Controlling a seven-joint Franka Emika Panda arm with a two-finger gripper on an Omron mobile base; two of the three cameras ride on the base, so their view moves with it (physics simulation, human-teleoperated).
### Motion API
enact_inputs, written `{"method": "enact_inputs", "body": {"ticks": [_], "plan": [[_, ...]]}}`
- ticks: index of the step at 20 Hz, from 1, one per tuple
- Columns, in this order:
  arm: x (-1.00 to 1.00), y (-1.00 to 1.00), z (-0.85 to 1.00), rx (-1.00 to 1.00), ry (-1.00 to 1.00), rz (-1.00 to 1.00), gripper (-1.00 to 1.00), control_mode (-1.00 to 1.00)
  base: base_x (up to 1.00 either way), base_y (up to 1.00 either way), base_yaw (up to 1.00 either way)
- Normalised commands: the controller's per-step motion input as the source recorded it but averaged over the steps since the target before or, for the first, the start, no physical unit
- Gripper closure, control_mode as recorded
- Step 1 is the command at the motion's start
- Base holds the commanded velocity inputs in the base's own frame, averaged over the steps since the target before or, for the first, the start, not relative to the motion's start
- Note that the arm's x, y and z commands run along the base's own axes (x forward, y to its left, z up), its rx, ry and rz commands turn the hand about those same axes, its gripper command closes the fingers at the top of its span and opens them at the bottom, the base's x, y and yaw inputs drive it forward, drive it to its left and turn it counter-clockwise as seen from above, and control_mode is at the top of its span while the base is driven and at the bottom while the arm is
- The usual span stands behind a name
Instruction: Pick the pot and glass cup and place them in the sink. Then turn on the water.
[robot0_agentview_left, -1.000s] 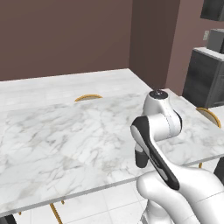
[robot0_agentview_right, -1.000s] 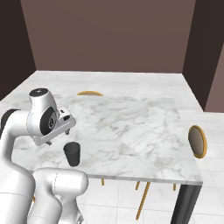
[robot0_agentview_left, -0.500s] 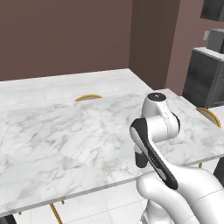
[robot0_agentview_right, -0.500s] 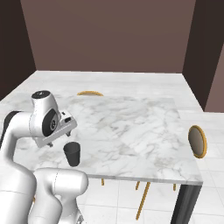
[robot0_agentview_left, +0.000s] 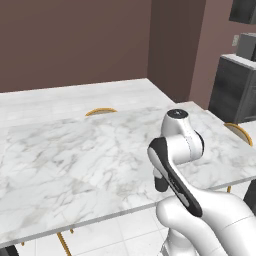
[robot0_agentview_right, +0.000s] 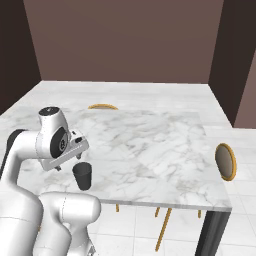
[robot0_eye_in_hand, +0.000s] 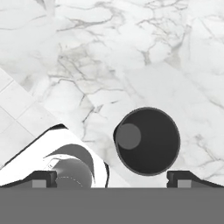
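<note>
The glass cup (robot0_agentview_right: 82, 175) is a small dark tumbler standing upright on the white marble table (robot0_agentview_right: 150, 145), close to its near edge. In the hand view I look straight down into the glass cup (robot0_eye_in_hand: 148, 141), which lies a little right of the middle between my two fingertips (robot0_eye_in_hand: 43, 177). My gripper (robot0_agentview_right: 70, 162) hangs just above and beside the cup. It is open, with the jaws wide apart and nothing between them. The pot and the sink are out of view.
Round gold-rimmed chair backs stand at the table's far side (robot0_agentview_right: 102, 106) and right side (robot0_agentview_right: 225, 161). The table's front edge (robot0_agentview_right: 160, 202) runs just past the cup, with tiled floor below. Dark cabinets (robot0_agentview_left: 235, 85) stand at the right.
The hand has sunk slightly toward the cup. The cup has not moved and the jaws stay wide.
</note>
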Motion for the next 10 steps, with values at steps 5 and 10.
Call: {"method": "enact_inputs", "body": {"ticks": [5, 10], "plan": [[0.01, 0.00, -0.09, 0.00, 0.04, 0.00, -1.00, -1.00, 0.00, 0.00, 0.00], [0.04, 0.00, -0.16, 0.00, 0.02, 0.00, -1.00, -1.00, 0.00, 0.00, 0.00]]}}
